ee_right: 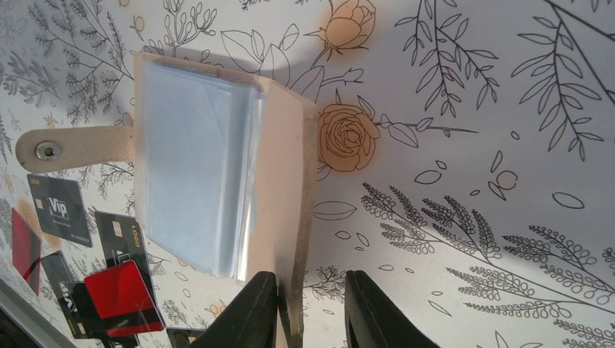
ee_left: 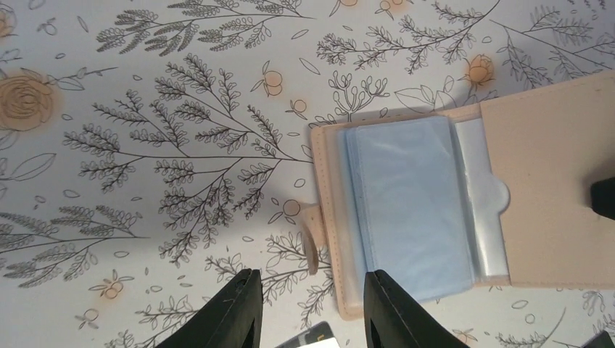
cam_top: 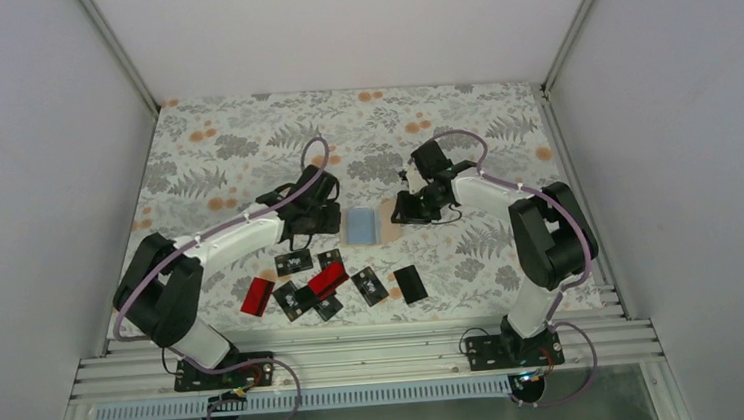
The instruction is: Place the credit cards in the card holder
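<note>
Top external view: the card holder lies open, pale blue pockets up, on the floral worktop, directly between my two hands, one close at each side. The credit cards are scattered nearer the arm bases, just beside the holder and closest to the left arm. Most are black and two are red.

Left wrist view: my left hand stands partly open at the holder's strap side and grips nothing. The tan strap lies just ahead of the gap. The holder's corner passes under one fingertip, and I cannot tell whether they touch.

Right wrist view: my right hand is narrowly open astride the edge of the tan cover, which looks tilted up off the cloth. Bare cloth shows between that edge and one finger, so there is no clamp.

Readable writing: "Vip" in white on a black card and "LOGO" on the second black card beside it. A red card overlaps other black ones. The strap carries a metal snap stud.
</note>
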You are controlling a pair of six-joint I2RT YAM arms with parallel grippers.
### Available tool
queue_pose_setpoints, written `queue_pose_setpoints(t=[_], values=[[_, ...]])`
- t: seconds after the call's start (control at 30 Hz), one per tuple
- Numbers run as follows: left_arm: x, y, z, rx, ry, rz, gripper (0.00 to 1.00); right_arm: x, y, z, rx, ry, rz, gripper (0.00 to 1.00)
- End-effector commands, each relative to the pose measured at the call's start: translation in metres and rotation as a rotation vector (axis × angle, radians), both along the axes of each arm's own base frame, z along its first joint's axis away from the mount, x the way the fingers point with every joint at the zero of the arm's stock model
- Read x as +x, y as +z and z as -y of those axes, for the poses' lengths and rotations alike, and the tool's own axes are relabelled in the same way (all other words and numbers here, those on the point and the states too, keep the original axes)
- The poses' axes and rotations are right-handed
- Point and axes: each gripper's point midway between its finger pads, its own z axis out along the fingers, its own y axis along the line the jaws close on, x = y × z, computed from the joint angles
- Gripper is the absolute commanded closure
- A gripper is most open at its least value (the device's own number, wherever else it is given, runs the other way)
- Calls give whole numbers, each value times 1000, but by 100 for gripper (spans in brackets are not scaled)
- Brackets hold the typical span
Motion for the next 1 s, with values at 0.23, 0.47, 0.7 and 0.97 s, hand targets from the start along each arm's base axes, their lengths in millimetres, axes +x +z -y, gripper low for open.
queue_pose_setpoints(t=[0.23, 0.47, 0.7, 0.97], values=[[-29, 23, 0, 35, -43, 5, 63, 4, 23, 6, -5, -7, 54, 64], [-46, 29, 12, 12, -85, -1, 63, 4, 43, 3, 20, 3, 87, 61], [-60, 24, 27, 13, -139, -7, 63, 0, 52, 2, 44, 5, 97, 61], [-70, 18, 42, 9, -170, -15, 63, -6, 60, 6, 49, -2, 116, 61]])
